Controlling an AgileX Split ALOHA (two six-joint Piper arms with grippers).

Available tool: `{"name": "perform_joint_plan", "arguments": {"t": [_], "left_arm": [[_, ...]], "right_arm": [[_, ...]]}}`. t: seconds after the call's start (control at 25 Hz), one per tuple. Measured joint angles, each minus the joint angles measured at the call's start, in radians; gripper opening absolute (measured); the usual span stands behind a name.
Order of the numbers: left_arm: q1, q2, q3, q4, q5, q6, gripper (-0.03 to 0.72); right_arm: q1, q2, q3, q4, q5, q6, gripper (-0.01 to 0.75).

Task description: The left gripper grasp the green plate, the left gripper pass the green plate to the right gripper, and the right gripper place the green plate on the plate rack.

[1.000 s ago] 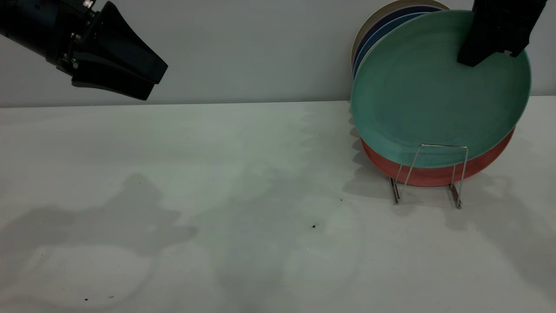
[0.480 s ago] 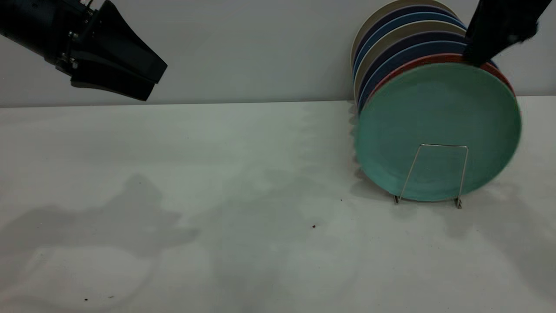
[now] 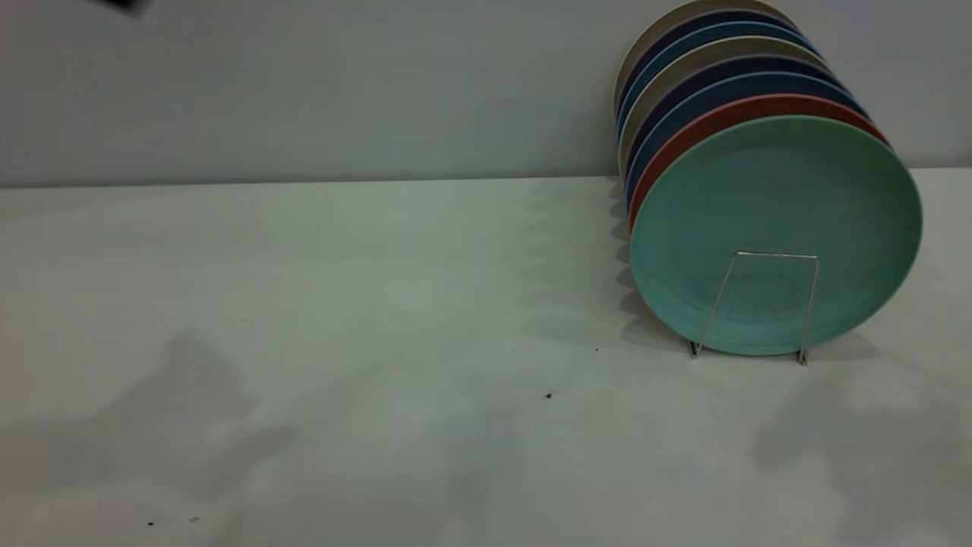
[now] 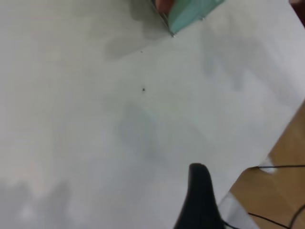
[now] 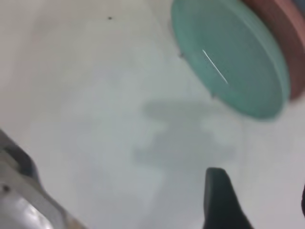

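The green plate [image 3: 774, 197] stands on edge in the front slot of the plate rack [image 3: 771, 255], leaning back against the plates behind it. No gripper touches it. In the right wrist view, the green plate [image 5: 248, 81] and the rack's wire loop [image 5: 214, 67] lie far off, and my right gripper [image 5: 261, 193] hangs open over bare table with nothing between its fingers. A black part of my left gripper [image 4: 200, 200] shows near the table's edge, far from the green plate [image 4: 190, 12]. In the exterior view, only a dark sliver of the left arm [image 3: 125, 4] remains at the top left.
Behind the green plate stand a salmon plate [image 3: 683, 137] and several blue and beige plates [image 3: 683, 45], close to the wall. The table edge [image 4: 267, 157] borders a wooden floor with cables. A small dark speck [image 3: 548, 395] lies on the table.
The right gripper let go of the green plate, which dropped into the rack's front slot. Both arms have drawn back out of the exterior view.
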Motion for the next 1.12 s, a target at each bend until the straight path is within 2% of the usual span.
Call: {"name": "perform_joint_plan", "arguments": {"t": [0.16,0.44,0.56,0.8,0.92,1.12], "left_arm": [[0.0,-0.218,-0.001,0.159,0.034,-0.164,0.591],[0.0,-0.486,-0.002,0.5,0.039,-0.452,0.591],[0.0,-0.562,0.033,0.597,0.039,-0.569,0.591],[0.0,-0.668,0.276,0.629,0.039,-0.631,0.59],[0.0,-0.715,0.412,0.632,0.039,-0.634,0.59],[0.0,-0.814,0.577,0.636,0.039,-0.623,0.59]], "right_arm": [[0.0,-0.14,0.064,-0.022,0.009,0.217,0.417],[0.0,-0.4,0.353,-0.044,0.015,0.343,0.417],[0.0,-0.506,0.507,-0.052,0.015,0.395,0.417],[0.0,-0.708,0.802,-0.104,0.011,0.49,0.417],[0.0,-0.799,0.884,-0.118,-0.024,0.52,0.417],[0.0,-0.905,0.924,-0.141,-0.105,0.528,0.417]]}}
